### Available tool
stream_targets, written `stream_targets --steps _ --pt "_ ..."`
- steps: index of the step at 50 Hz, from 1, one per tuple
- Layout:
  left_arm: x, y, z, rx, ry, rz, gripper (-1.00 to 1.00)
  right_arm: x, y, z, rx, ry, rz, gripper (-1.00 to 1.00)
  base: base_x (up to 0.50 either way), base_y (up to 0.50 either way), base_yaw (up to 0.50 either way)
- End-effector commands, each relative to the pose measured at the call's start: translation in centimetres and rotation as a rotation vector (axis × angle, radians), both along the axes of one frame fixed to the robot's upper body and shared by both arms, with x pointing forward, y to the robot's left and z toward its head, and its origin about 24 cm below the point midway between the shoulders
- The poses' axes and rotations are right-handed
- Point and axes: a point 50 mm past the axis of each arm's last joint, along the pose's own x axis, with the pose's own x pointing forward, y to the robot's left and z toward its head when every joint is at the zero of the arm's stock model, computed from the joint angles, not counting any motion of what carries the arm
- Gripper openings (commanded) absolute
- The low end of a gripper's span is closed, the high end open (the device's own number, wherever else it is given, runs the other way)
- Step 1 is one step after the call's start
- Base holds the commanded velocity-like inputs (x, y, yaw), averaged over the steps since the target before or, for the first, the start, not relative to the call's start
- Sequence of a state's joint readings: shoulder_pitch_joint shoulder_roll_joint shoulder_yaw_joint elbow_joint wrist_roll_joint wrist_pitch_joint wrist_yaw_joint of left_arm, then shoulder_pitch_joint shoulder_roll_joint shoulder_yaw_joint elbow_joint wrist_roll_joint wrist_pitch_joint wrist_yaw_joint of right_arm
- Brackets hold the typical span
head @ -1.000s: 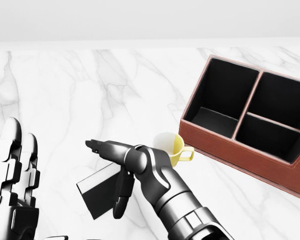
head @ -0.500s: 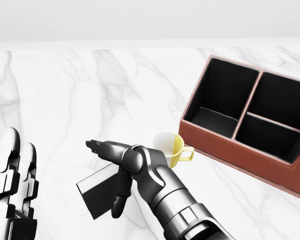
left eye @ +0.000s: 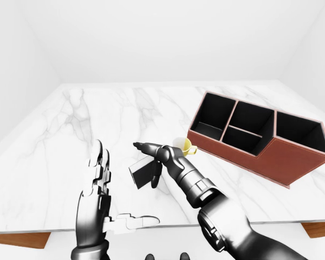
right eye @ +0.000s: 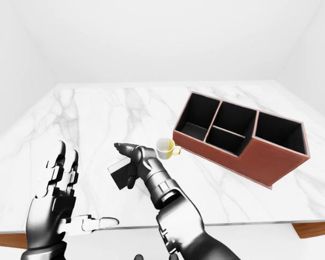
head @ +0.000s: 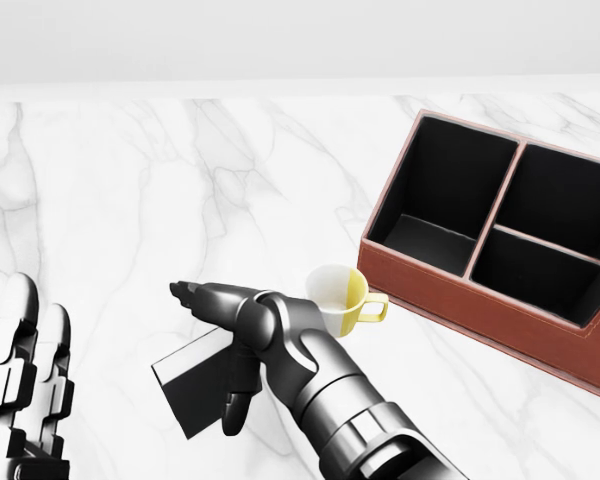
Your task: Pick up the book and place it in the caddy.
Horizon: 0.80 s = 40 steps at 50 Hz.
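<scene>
A thin dark book (head: pixel 185 388) lies flat on the white marble table (head: pixel 130 180), left of centre in the head view. My right hand (head: pixel 212 355) hovers right over it, open: one finger (head: pixel 185 293) points to the upper left and the others hang down across the cover. The fingers do not close round the book. A brown caddy (head: pixel 450 300) with black compartments stands at the right. My left hand (left eye: pixel 116 195) is open at the lower left, fingers upright and thumb out sideways, apart from the book.
A yellow mug (head: pixel 340 297) stands between my right hand and the caddy's left corner, close to both. The table's near edge (left eye: pixel 168 225) runs behind my left palm in the left-eye view.
My left hand has sunk lower in the head view. The right hand has edged slightly down and left over the book. Book, mug and caddy have not moved.
</scene>
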<state>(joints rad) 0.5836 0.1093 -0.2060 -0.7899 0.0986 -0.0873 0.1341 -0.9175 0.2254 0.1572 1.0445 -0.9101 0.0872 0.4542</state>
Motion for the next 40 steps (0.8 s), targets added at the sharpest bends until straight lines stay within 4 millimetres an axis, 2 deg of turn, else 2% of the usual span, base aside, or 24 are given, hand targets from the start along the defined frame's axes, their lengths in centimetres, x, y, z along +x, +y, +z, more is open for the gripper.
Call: stream_targets --steps 1,9,20,21,26,35,36,37,38,39,40 --pt "-0.2 0.1 0.3 0.0 -0.01 0.002 1.0 -1.1 1.2 -1.1 0.038 0.101 0.032 1.0 0.0 0.0 0.0" --pt "-0.1 0.4 0.6 -0.003 -0.024 0.008 1.0 -1.7 2.1 -1.5 -0.01 0.072 0.055 1.0 0.0 0.0 0.0" --pt "0.1 0.4 0.7 -0.006 -0.037 0.0 1.0 -1.6 2.0 -1.8 -0.09 -0.009 0.053 1.0 0.0 0.0 0.0" --pt "0.3 0.3 0.9 -0.006 -0.051 -0.005 1.0 -1.8 2.0 -2.3 -0.118 -0.032 0.051 1.0 0.0 0.0 0.0" --pt "0.7 0.3 1.3 -0.006 -0.074 -0.013 1.0 -2.1 1.8 -3.1 -0.138 -0.04 0.037 1.0 0.0 0.0 0.0" --pt "1.0 0.4 1.2 -0.007 -0.075 -0.015 1.0 -2.3 2.1 -3.2 -0.122 -0.043 0.027 1.0 0.0 0.0 0.0" --pt "0.9 0.4 1.2 -0.007 -0.076 -0.015 1.0 -2.6 2.1 -3.7 -0.131 -0.042 0.025 0.94 0.0 0.0 0.01" --pt "0.9 0.4 1.2 -0.007 -0.075 -0.015 1.0 -2.7 2.1 -3.8 -0.126 -0.04 0.024 0.09 0.0 0.0 0.0" --pt "0.9 0.4 1.1 -0.007 -0.075 -0.016 1.0 -2.7 2.2 -3.8 -0.123 -0.042 0.022 -0.11 0.0 0.0 0.0" --pt "0.9 0.4 1.1 -0.007 -0.075 -0.016 1.0 -2.8 2.1 -3.9 -0.127 -0.044 0.021 -0.84 0.0 0.0 0.0" --pt "0.9 0.4 1.1 -0.007 -0.075 -0.016 1.0 -2.8 2.1 -3.9 -0.127 -0.044 0.021 -0.84 0.0 0.0 0.0"
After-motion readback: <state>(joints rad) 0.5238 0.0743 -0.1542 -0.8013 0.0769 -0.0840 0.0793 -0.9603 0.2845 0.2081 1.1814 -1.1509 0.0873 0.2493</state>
